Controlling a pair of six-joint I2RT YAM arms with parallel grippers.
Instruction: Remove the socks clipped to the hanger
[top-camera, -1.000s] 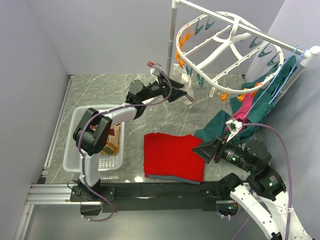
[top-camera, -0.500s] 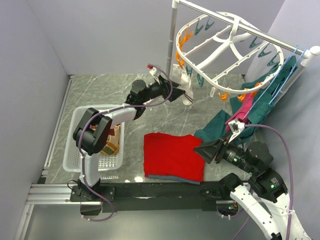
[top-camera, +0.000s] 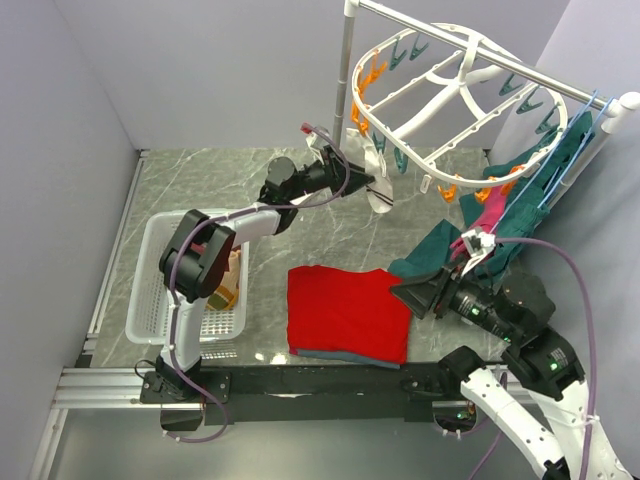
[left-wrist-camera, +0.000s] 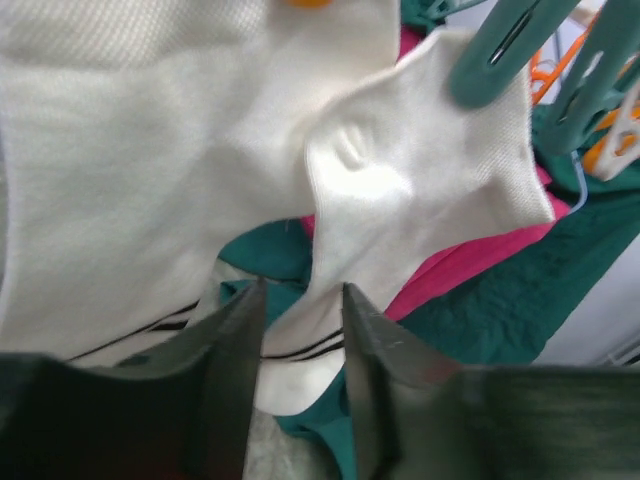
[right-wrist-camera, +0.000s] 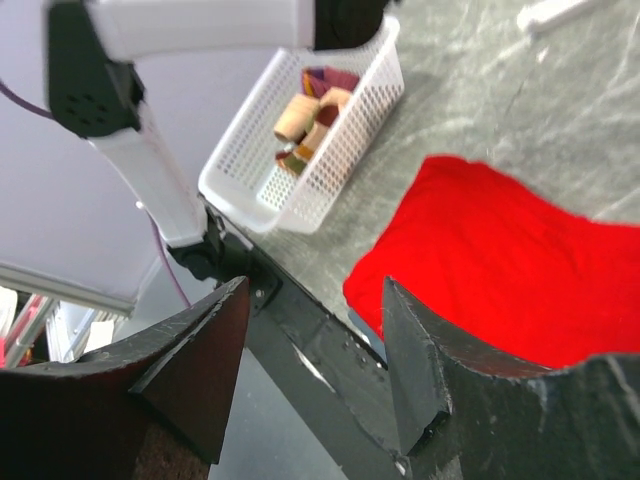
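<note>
Left gripper (left-wrist-camera: 303, 385) is nearer. The white sock (left-wrist-camera: 420, 190) hangs lengthwise straight ahead from an orange peg (left-wrist-camera: 497, 50), its striped end between close-set jaws; grip not confirmable. Right gripper (right-wrist-camera: 312, 370) slack, empty, well apart.

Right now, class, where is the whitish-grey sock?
In the top view the whitish-grey sock hangs under the white plastic oval hanger's left rim, at the left gripper's fingertips.

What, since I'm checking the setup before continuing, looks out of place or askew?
A teal garment slumps off the rack, its lower end trailing onto the table beside the red cloth. Nothing looks spilled or damaged.
</note>
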